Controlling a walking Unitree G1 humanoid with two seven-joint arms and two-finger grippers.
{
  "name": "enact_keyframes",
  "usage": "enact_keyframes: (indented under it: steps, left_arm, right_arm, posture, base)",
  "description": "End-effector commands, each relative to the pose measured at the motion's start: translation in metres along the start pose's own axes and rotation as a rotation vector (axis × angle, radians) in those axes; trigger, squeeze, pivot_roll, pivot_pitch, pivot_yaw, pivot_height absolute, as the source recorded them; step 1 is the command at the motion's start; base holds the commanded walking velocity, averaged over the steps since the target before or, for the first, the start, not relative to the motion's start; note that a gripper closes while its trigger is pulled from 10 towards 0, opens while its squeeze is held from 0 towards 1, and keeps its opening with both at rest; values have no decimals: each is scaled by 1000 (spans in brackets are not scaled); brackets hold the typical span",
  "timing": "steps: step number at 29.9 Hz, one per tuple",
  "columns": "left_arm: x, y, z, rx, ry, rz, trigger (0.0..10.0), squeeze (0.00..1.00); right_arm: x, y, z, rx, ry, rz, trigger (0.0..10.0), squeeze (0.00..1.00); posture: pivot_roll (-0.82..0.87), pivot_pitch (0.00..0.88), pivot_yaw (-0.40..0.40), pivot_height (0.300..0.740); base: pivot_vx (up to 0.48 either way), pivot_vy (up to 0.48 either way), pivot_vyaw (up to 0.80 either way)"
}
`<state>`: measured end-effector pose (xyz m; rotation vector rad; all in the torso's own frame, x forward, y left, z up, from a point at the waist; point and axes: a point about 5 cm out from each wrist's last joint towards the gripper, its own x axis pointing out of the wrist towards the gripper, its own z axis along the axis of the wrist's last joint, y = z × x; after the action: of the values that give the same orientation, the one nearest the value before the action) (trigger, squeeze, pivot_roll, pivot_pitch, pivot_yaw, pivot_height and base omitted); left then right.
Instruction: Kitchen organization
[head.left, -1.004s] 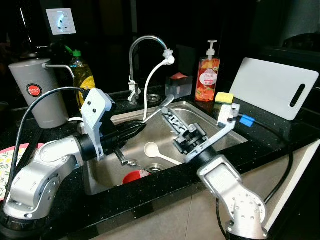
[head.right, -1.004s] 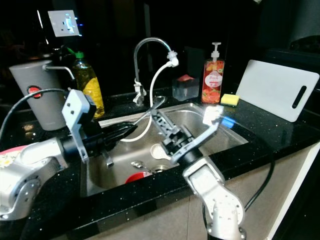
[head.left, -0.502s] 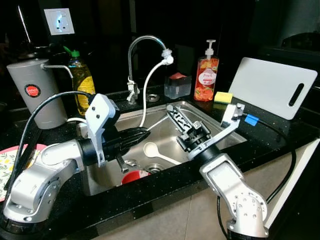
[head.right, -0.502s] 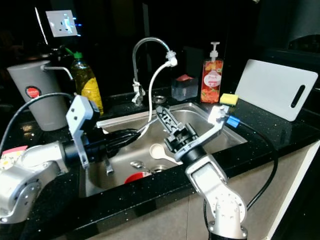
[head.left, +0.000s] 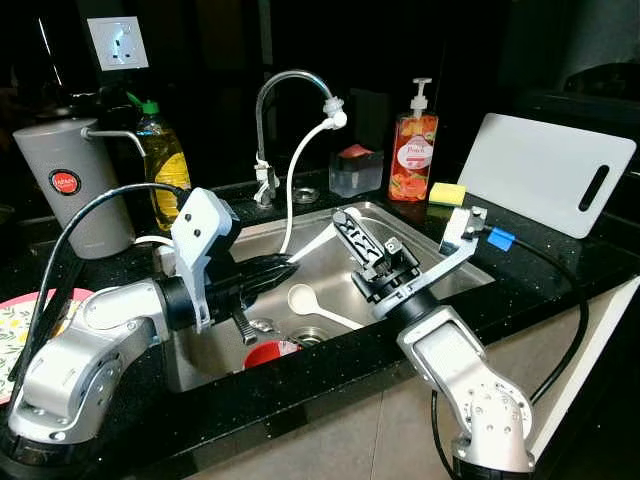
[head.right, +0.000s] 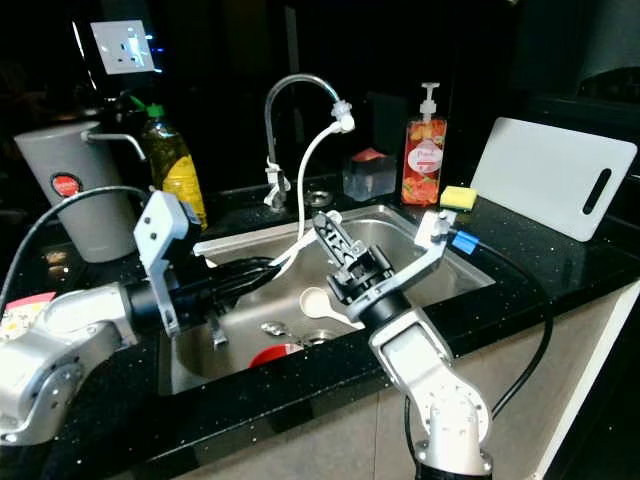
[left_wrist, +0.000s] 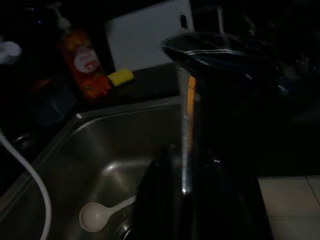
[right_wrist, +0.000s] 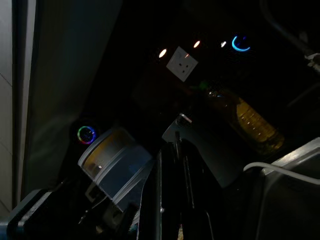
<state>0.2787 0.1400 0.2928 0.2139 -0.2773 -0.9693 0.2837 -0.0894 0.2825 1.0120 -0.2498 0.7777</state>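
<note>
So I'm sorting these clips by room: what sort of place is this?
Most likely a home kitchen: a steel sink with a curved tap set in a dark worktop, a soap dispenser and a white cutting board behind it.

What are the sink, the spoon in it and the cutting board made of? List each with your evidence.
Sink: brushed stainless steel, judging by its grey metallic sheen and soft reflections.
Spoon: probably plastic or melamine; cream, matte, with a thick bowl. Ceramic cannot be ruled out.
Cutting board: likely plastic; a uniform white, thin slab with a moulded handle slot.
</note>
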Motion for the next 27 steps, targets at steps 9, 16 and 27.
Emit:
enact_keyframes:
  steps: [9, 16, 27]
  left_arm:
    - [-14, 12, 16, -110, -161, 61, 10000, 0]
    - [-28, 39, 0, -137, -120, 292, 10000, 0]
    - [-33, 36, -5, -160, -116, 326, 10000, 0]
  right_arm:
    - [6, -31, -6, -107, -27, -227, 10000, 0]
    - [14, -63, -9, -263, -78, -408, 10000, 0]
    - [22, -94, -28, -504, -49, -535, 10000, 1000]
  posture:
    - [-64, 0, 69, 740]
    - [-51, 0, 58, 740]
    - [-21, 0, 28, 740]
  base:
    - [0, 0, 0]
    - [0, 0, 0]
    - [0, 0, 0]
